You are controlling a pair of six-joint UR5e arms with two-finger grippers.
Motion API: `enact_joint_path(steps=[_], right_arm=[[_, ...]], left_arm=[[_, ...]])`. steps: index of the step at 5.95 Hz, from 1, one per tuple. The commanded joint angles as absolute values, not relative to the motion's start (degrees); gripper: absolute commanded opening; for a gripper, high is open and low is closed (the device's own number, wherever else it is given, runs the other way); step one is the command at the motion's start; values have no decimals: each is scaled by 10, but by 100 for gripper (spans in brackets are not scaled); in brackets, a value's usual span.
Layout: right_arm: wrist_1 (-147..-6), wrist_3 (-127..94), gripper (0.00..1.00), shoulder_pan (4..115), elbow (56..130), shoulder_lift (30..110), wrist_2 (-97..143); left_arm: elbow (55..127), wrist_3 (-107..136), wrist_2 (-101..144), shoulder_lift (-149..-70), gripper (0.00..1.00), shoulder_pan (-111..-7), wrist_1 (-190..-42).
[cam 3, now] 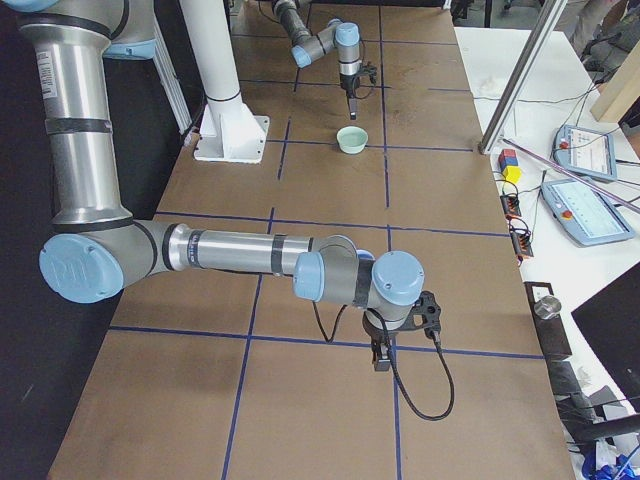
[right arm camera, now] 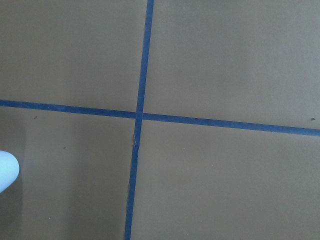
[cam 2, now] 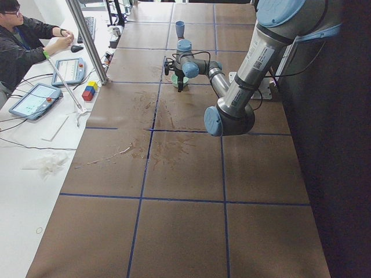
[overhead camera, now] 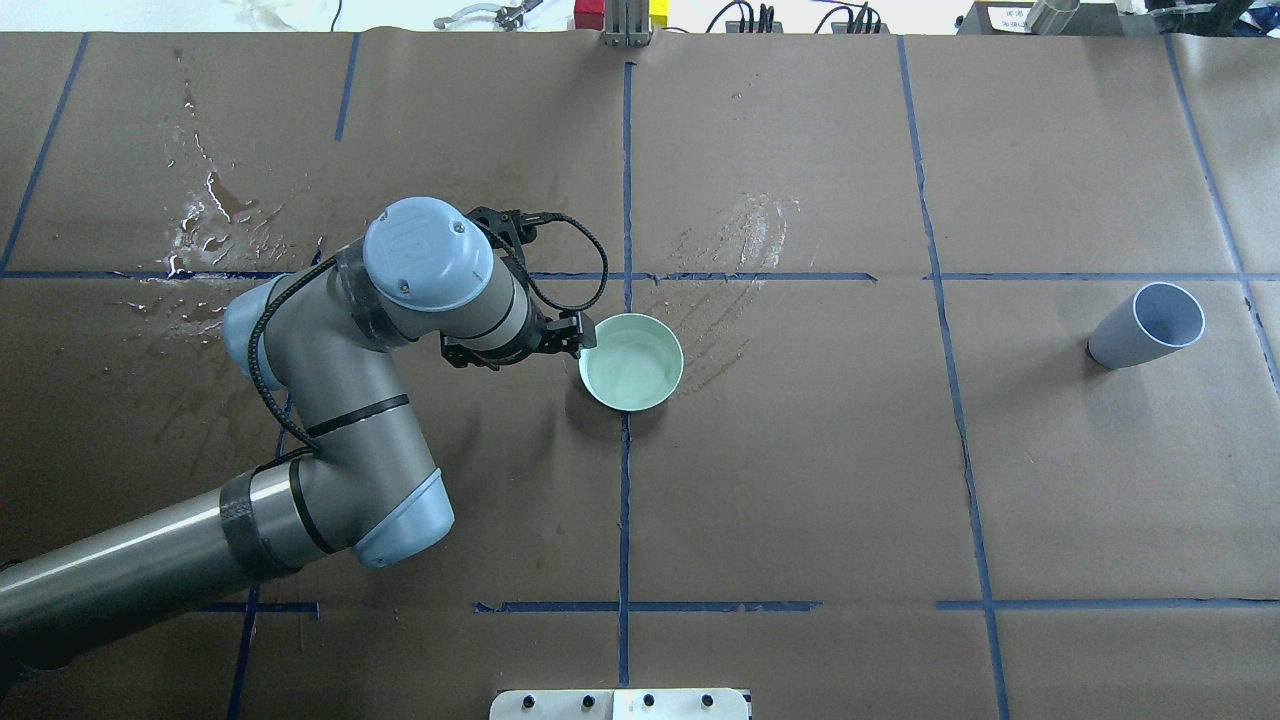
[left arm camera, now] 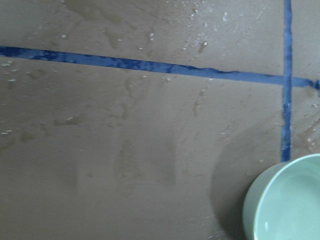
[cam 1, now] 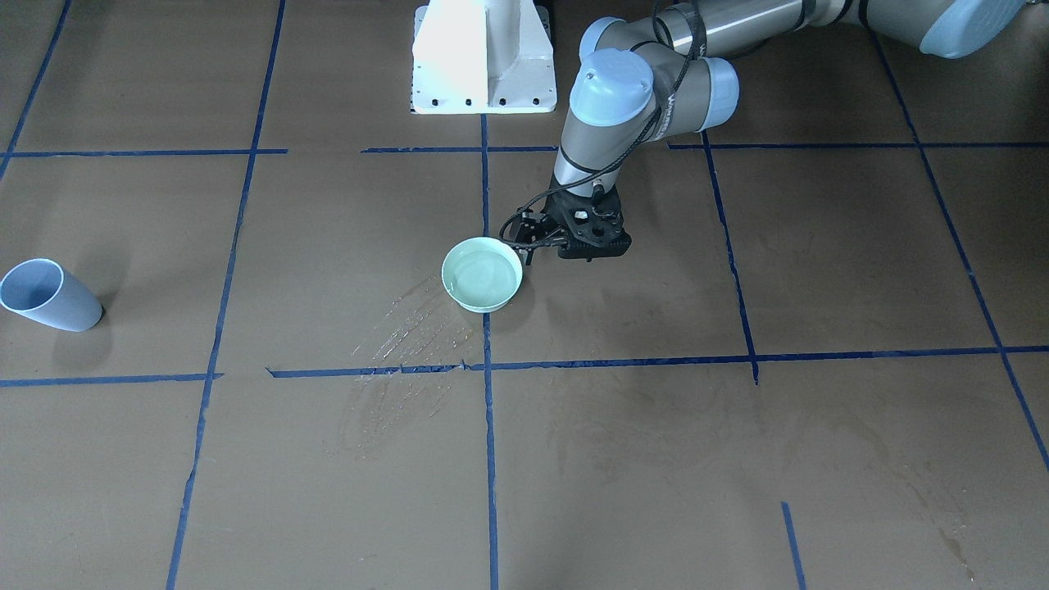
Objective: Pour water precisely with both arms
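A pale green bowl (cam 1: 482, 274) (overhead camera: 631, 361) sits mid-table, and the water (overhead camera: 628, 368) inside it shows as a glossy surface. My left gripper (cam 1: 592, 246) (overhead camera: 505, 355) points straight down just beside the bowl's rim, low over the table. Its fingers are wide open. The left wrist view catches only the bowl's edge (left arm camera: 287, 202) at its bottom right corner. A pale blue cup (cam 1: 47, 295) (overhead camera: 1145, 327) stands far off on my right side. My right gripper (cam 3: 381, 357) shows only in the exterior right view, so I cannot tell its state.
Wet streaks (overhead camera: 735, 245) (cam 1: 406, 332) mark the brown paper beside the bowl, and a splashed patch (overhead camera: 205, 235) lies at the far left. The white pedestal (cam 1: 483, 57) stands at the robot's base. A person (cam 2: 23, 43) sits at a side desk with tablets.
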State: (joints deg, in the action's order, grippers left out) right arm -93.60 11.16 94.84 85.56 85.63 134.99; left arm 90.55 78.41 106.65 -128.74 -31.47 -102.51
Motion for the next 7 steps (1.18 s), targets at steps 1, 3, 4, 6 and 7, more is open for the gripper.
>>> enact_joint_path(steps=[1,3,4,6,7], right_arm=[[-936,112,100,949,856,857,1350],[-936,112,100,948,857,857,1350],[-936,112,100,949,859,860,1350],[-936,112,100,949,859,861,1350],[-936,113,100,949,859,861,1350]], left_arm=[[866,841,1065,-1308,98,-302,-1056],[864,875,1065,-1308,94,-289,-1071],[864,881,1066,-1310,73,-288,-1072],[864,893,1067,-1313,7,-288,-1072],[864,894,1067,-1316,5,-288,-1072]])
